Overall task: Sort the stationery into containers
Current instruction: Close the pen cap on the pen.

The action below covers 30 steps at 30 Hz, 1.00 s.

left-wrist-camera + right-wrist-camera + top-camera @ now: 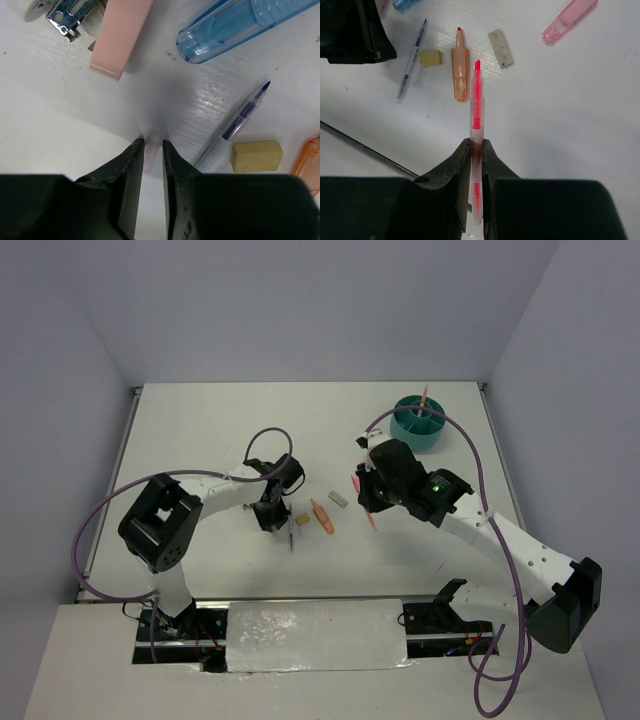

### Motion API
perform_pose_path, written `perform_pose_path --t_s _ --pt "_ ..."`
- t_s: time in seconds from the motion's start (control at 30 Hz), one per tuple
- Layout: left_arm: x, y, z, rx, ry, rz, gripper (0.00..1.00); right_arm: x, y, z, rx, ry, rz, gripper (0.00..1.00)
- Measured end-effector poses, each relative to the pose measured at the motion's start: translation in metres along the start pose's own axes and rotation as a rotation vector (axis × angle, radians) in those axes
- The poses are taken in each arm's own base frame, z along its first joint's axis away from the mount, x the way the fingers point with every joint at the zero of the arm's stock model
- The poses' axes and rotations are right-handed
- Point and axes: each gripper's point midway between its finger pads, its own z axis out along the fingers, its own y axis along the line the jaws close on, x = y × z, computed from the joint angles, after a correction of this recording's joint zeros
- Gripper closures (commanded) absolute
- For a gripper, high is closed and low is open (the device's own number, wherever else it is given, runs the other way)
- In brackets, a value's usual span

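My left gripper [152, 142] [270, 515] is down at the table, its jaws narrow around a small pale pink piece [149, 156] at their tips. Around it lie a pink block [120, 35], a clear blue marker [240, 25], a thin blue pen [240, 117], a tan eraser [256, 156] and an orange marker [309, 160]. My right gripper [476, 142] [368, 495] is shut on a red-pink highlighter [477, 100] held above the table. The teal organiser cup [418, 422] stands at the far right with a pink pen [425, 395] upright in it.
Below the right gripper lie the orange marker [460, 72], a grey eraser [500, 47], the tan eraser [430, 57], the thin pen [412, 60] and a pink translucent marker [568, 21]. A metal clip-like part [70, 17] sits beside the pink block. A dark strip runs along the table's front edge.
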Motion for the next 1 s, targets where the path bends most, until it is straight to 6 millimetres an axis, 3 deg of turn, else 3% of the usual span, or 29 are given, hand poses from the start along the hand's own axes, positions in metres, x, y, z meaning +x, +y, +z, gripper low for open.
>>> perform_pose_path --t_s 0.27,0.37,0.47,0.53,0.6,0.73,0.83,0.87,0.93,1.0 --pt "0.002 0.003 -0.002 0.013 -0.001 -0.008 0.97 0.001 0.005 -0.001 -0.029 0.005 0.004 1.00" --pt "0.001 0.002 -0.008 0.037 -0.006 0.000 1.00 -0.001 0.012 -0.002 -0.068 -0.004 0.011 1.00" --pt "-0.010 -0.007 -0.033 0.126 -0.052 0.014 1.00 -0.001 0.021 -0.006 -0.137 -0.017 0.041 1.00" --pt "-0.027 -0.021 -0.067 0.243 -0.121 0.039 1.00 -0.003 0.027 -0.011 -0.185 -0.032 0.075 1.00" --pt "-0.048 -0.042 -0.115 0.413 -0.222 0.058 1.00 -0.009 0.035 -0.018 -0.246 -0.057 0.109 1.00" --pt "-0.082 -0.077 -0.245 0.858 -0.461 0.127 1.00 -0.027 0.064 -0.038 -0.427 -0.147 0.206 1.00" --pt "-0.085 -0.082 -0.343 1.193 -0.615 0.184 1.00 -0.037 0.088 -0.055 -0.603 -0.222 0.297 1.00" --pt "-0.084 -0.081 -0.367 1.272 -0.649 0.203 1.00 -0.039 0.094 -0.059 -0.651 -0.233 0.324 1.00" --pt "-0.080 -0.081 -0.406 1.406 -0.697 0.242 1.00 -0.048 0.104 -0.068 -0.727 -0.257 0.357 1.00" --pt "-0.076 -0.083 -0.429 1.488 -0.715 0.276 1.00 -0.057 0.110 -0.075 -0.769 -0.285 0.360 1.00"
